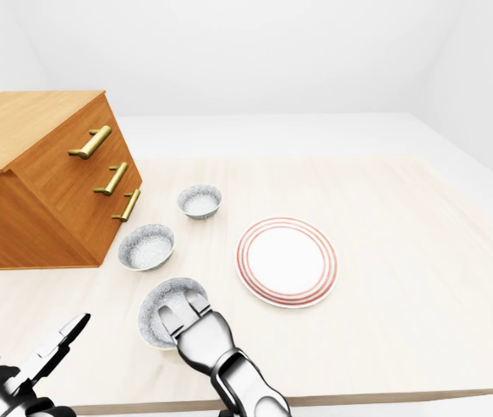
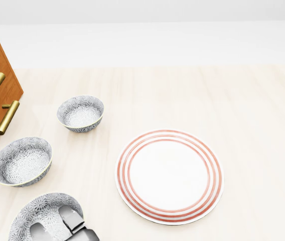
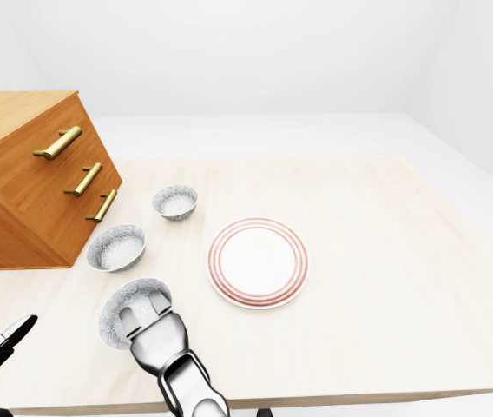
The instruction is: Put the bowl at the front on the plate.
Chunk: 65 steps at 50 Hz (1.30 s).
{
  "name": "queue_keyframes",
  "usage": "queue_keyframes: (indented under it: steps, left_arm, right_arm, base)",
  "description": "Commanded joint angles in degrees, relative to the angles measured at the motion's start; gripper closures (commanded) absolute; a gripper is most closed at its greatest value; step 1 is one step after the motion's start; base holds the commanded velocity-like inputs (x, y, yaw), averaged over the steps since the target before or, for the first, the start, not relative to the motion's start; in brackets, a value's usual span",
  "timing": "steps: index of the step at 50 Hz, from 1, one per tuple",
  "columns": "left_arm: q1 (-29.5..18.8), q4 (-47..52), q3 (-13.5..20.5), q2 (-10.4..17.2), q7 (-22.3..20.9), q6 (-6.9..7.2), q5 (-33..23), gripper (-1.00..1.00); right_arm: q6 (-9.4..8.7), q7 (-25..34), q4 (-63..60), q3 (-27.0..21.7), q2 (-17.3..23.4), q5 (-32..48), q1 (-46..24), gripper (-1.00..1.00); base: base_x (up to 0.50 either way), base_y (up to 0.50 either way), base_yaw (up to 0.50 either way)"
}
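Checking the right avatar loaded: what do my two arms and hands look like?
Right hand: glossy silver-grey, blocky rounded fingers, segmented silver forearm. Left hand: white shells over black joints, tapered white fingers. No cables or markings visible.

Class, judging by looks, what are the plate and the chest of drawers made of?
Plate: looks like glazed ceramic, glossy white with painted red rings. Chest of drawers: appears to be varnished wood, showing orange-brown grain; handles look like brass.

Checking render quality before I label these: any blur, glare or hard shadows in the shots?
Left-eye view: sharp throughout, flat even light, no glare. Head view: crisp too; the red-ringed white plate casts barely any shadow on the pale wooden table. Right-eye view: same, no blur.
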State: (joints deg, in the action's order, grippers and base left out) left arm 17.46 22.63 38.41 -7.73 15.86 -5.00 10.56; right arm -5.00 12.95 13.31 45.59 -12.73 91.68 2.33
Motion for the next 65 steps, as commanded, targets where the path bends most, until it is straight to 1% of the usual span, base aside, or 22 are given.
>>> queue_keyframes:
  steps: [1, 10, 17, 20, 24, 27, 28, 29, 30, 37, 46, 52, 61, 65]
  left_arm:
    - [0.1, 0.4, 0.1, -0.2, -0.2, 0.00, 0.0, -1.00]
    - [-0.3, -1.3, -0.3, 0.2, 0.1, 0.00, -0.2, -1.00]
    - [-0.1, -0.7, -0.3, 0.1, 0.0, 0.00, -0.1, -1.00]
    - [0.3, 0.6, -0.1, 0.0, -0.1, 0.00, 0.1, -1.00]
    - [-0.1, -0.2, -0.2, 0.0, 0.0, 0.00, -0.1, -1.00]
    - [0.1, 0.4, 0.0, 0.0, -0.2, 0.00, 0.1, -1.00]
    - [0.0, 0.4, 0.0, -0.1, -0.1, 0.00, 0.1, -1.00]
    - [0.0, 0.2, 0.0, -0.1, -0.2, 0.00, 0.0, -1.00]
    - [0.0, 0.2, 0.0, -0.1, -0.2, 0.00, 0.0, -1.00]
    - [0.0, 0.4, -0.1, 0.0, -0.2, 0.00, 0.1, -1.00]
    - [-0.1, 0.5, 0.2, -0.1, -0.4, 0.00, 0.2, -1.00]
    - [-0.2, -0.2, -0.2, 0.2, 0.0, 0.00, 0.1, -1.00]
    - [0.2, 0.7, 0.1, -0.2, -0.6, 0.00, 0.2, -1.00]
    - [0.0, 0.1, 0.1, -0.2, -0.6, 0.00, 0.0, -1.00]
  right_arm:
    - [0.00, 1.1, 2.2, -1.1, -0.5, 1.6, -0.7, -1.00]
    - [0.00, 2.7, 2.7, -2.0, -1.1, 2.9, -2.1, -1.00]
    - [0.00, 3.2, 4.2, -3.0, -1.8, 3.4, -3.3, -1.00]
    - [0.00, 4.0, 4.6, -4.1, -2.1, 3.8, -4.7, -1.00]
    - [0.00, 4.8, 5.5, -5.3, -2.8, 4.2, -6.1, -1.00]
    - [0.00, 4.3, 6.7, -6.3, -3.6, 4.1, -7.1, -1.00]
    - [0.07, 4.2, 6.8, -6.5, -3.7, 4.4, -7.3, -0.43]
    - [0.33, 3.9, 7.2, -6.8, -3.9, 4.3, -7.4, 0.22]
    - [0.55, 3.6, 7.5, -6.7, -4.0, 4.9, -7.8, 1.00]
    - [1.31, 4.4, 5.9, -7.0, -4.7, 5.4, -8.0, 1.00]
    - [2.49, 3.7, 6.5, -7.3, -5.3, 6.3, -9.0, 1.00]
    - [2.71, 5.2, 3.8, -6.9, -5.3, 7.8, -9.1, 1.00]
    - [3.04, 7.3, -0.1, -7.1, -6.0, 9.8, -10.3, 1.00]
    - [2.70, 6.9, -1.7, -7.7, -6.2, 10.2, -10.8, 1.00]
  base:
    - [0.00, 0.00, 0.00]
    - [0.00, 0.00, 0.00]
    - [0.00, 0.00, 0.00]
    - [0.00, 0.00, 0.00]
    - [0.00, 0.00, 0.00]
    - [0.00, 0.00, 0.00]
    - [0.00, 0.00, 0.00]
    - [0.00, 0.00, 0.00]
    - [0.00, 0.00, 0.00]
    - [0.00, 0.00, 0.00]
    - [0.00, 0.00, 0.00]
    - [0.00, 0.00, 0.00]
    - [0.00, 0.00, 0.00]
    - [0.00, 0.00, 0.00]
